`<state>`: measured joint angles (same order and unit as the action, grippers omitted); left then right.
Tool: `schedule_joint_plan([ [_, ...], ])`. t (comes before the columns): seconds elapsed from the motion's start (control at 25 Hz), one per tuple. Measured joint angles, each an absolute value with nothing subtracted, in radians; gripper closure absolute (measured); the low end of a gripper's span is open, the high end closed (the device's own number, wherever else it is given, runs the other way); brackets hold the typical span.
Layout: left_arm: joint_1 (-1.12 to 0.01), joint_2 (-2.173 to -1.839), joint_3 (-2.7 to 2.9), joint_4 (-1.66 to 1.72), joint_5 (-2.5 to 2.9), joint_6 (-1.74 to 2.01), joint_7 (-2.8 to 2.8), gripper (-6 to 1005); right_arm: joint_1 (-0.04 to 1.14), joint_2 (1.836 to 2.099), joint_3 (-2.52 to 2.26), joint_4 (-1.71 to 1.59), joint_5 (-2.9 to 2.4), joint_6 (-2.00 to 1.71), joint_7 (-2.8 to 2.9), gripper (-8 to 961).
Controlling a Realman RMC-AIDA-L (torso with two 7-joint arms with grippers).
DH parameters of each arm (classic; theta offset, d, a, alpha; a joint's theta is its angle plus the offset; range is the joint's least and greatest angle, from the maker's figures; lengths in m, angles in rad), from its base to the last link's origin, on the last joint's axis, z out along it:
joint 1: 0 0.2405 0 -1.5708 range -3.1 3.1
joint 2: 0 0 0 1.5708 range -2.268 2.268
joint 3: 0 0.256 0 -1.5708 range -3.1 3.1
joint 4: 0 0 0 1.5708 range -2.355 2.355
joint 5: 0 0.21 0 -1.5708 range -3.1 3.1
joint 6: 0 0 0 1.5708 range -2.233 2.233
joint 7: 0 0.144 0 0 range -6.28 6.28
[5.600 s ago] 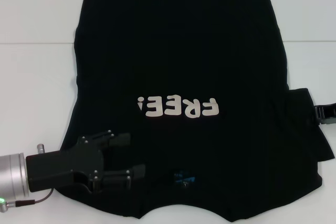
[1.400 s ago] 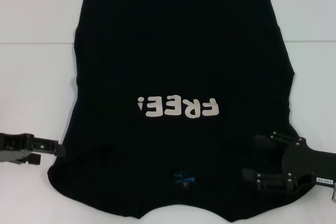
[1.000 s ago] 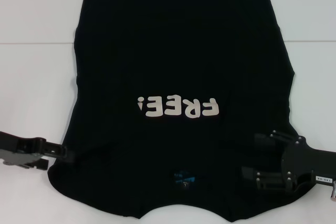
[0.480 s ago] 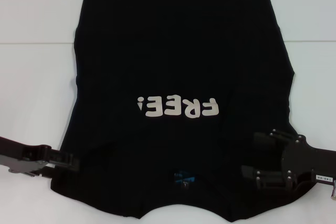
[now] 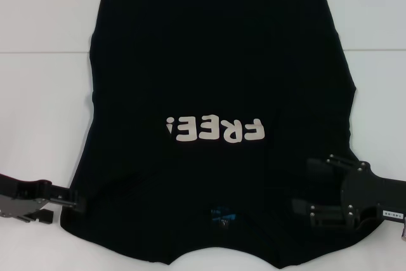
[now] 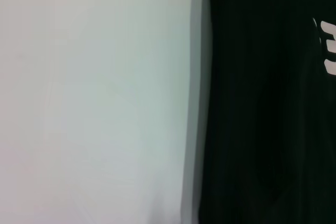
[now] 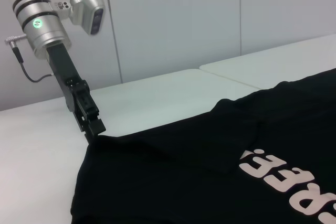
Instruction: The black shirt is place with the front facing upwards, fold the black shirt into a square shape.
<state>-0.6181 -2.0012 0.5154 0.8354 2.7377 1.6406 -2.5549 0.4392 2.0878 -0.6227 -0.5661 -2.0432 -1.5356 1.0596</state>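
The black shirt lies flat on the white table, front up, with its cream "FREE!" lettering upside down to me and the blue neck label near the front edge. My right gripper rests over the shirt's near right corner, open, with nothing between its fingers. My left gripper sits low at the shirt's near left edge, seen side-on. In the right wrist view the left gripper touches the corner of the shirt. The left wrist view shows the shirt edge beside bare table.
The white table has a seam running across it behind the shirt's middle. Bare tabletop lies on both sides of the shirt. A pale wall stands beyond the table in the right wrist view.
The left gripper moved left and down from above the shirt to its near left edge. The right gripper has held its place over the last second.
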Motion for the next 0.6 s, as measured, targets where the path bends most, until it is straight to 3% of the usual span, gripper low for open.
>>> schedule_joint_plan([
  [0.6,-0.619,-2.004,0.505,0.800,2.722,1.603,-2.589,157,0.440,2.086,-0.623,-0.568,-2.043,-1.542,1.060,21],
])
